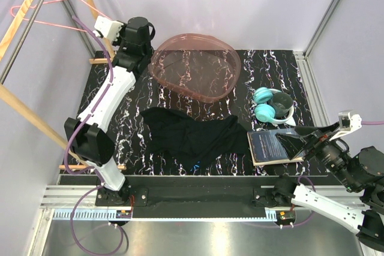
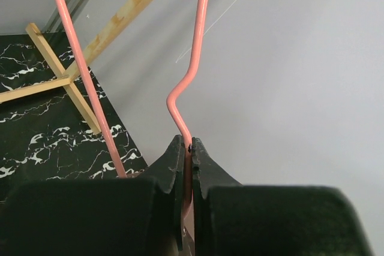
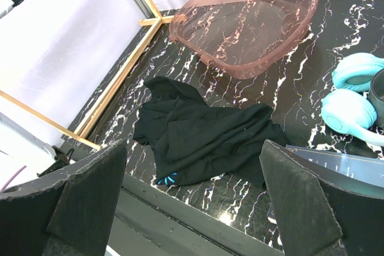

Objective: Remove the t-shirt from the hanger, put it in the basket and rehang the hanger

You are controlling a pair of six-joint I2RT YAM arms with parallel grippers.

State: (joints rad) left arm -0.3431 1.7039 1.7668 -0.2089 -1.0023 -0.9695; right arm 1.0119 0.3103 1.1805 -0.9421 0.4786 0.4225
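Note:
The black t-shirt (image 1: pixel 192 136) lies crumpled on the marble table top, off the hanger; it also shows in the right wrist view (image 3: pixel 204 136). The pink wire hanger (image 1: pixel 54 10) hangs bare from the wooden frame at the far left. My left gripper (image 1: pixel 102 22) is raised at its right end. In the left wrist view the gripper (image 2: pixel 188 151) is shut on the hanger wire (image 2: pixel 193 70). My right gripper (image 1: pixel 294 138) is open and empty at the near right, above a dark book. Its fingers (image 3: pixel 90 196) frame the shirt from a distance.
A translucent pink basin (image 1: pixel 195 67) stands at the back middle. Teal headphones (image 1: pixel 273 106) lie right of it, above the dark book (image 1: pixel 270 147). Wooden frame bars (image 1: pixel 27 4) run along the left side, and metal posts (image 1: pixel 324 13) stand at the corners.

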